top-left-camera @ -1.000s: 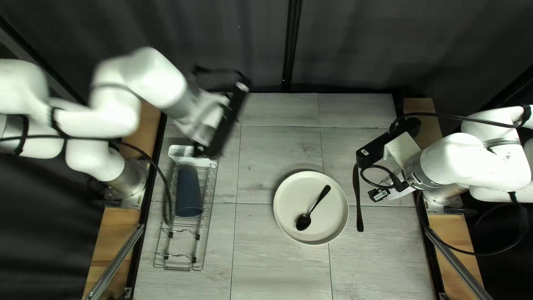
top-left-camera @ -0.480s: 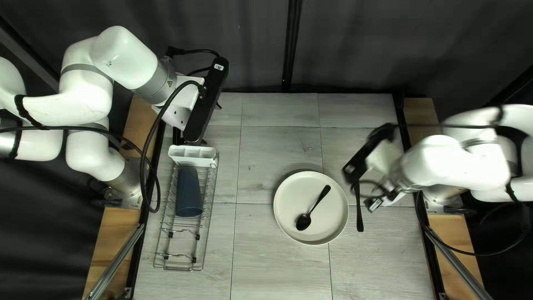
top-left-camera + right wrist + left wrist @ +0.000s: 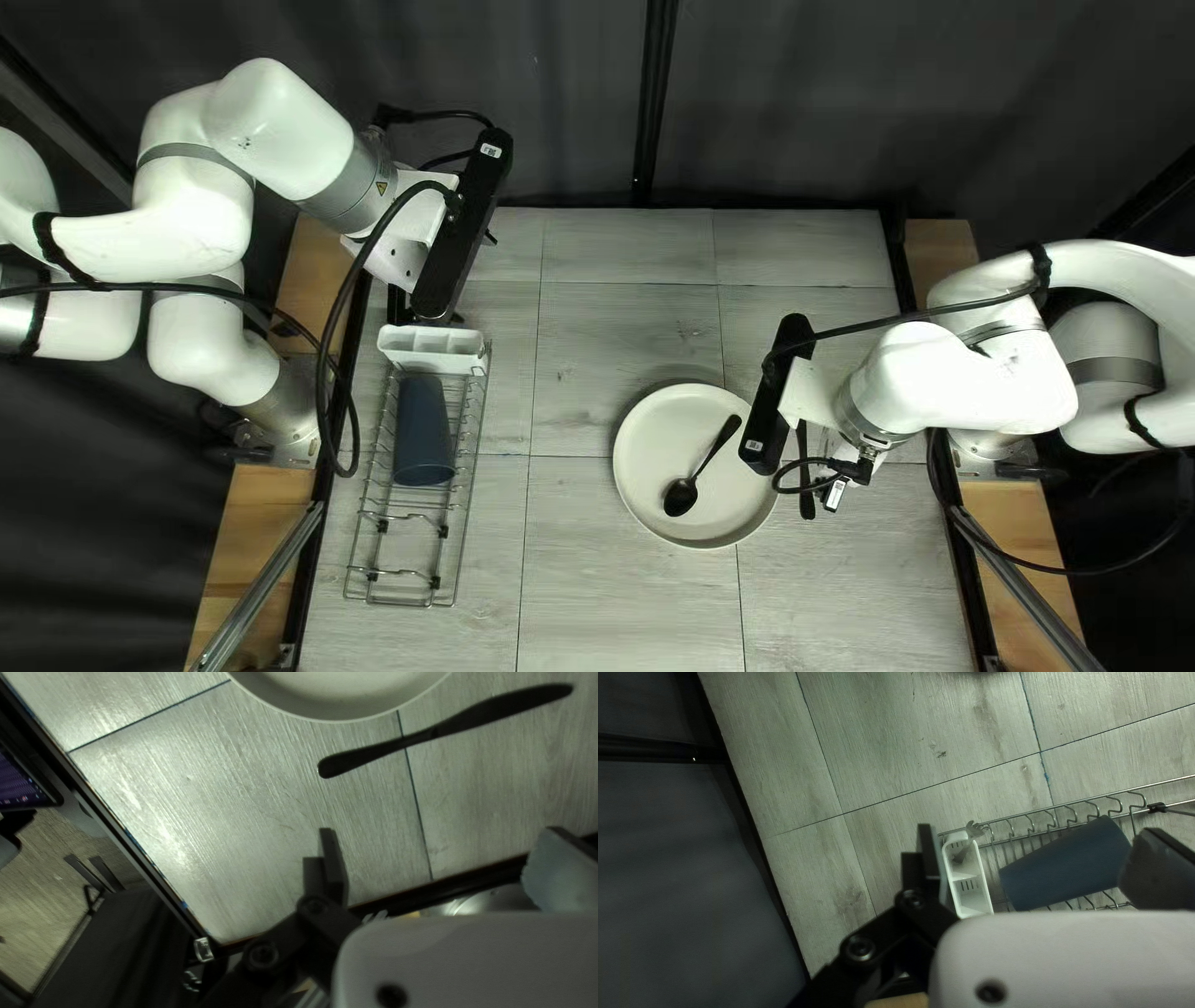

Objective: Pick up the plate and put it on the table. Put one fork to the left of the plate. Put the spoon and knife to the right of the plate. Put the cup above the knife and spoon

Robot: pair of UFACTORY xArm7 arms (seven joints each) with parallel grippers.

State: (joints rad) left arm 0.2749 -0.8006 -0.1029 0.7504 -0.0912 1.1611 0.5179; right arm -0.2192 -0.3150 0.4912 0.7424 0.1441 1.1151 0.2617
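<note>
– Where is the knife [image 3: 807, 504] found?
– It is laid on the bench [image 3: 623, 597], between the plate [image 3: 647, 498] and the right edge, and it is partly covered from above by the right gripper [image 3: 772, 396]. In the right wrist view, it is seen ahead of the right gripper [image 3: 441, 830], with the plate beyond it.

– And how are the fingers of this gripper held?
– They are spread well apart.

– Can the spoon [image 3: 681, 497] be located also?
– Yes, it is placed inside the plate, just beside the same gripper. Its handle is pointed toward the far right corner of the bench.

– What is shown about the left gripper [image 3: 463, 230]?
– It is held close to the far left corner of the bench, and its fingers are also spread. In the left wrist view, the white holder [image 3: 976, 901] and the cup [image 3: 1067, 865] are seen between them.

– How is the cup supported?
– It is laid on its side in the wire rack [image 3: 451, 560], near the bench's left edge.
</note>
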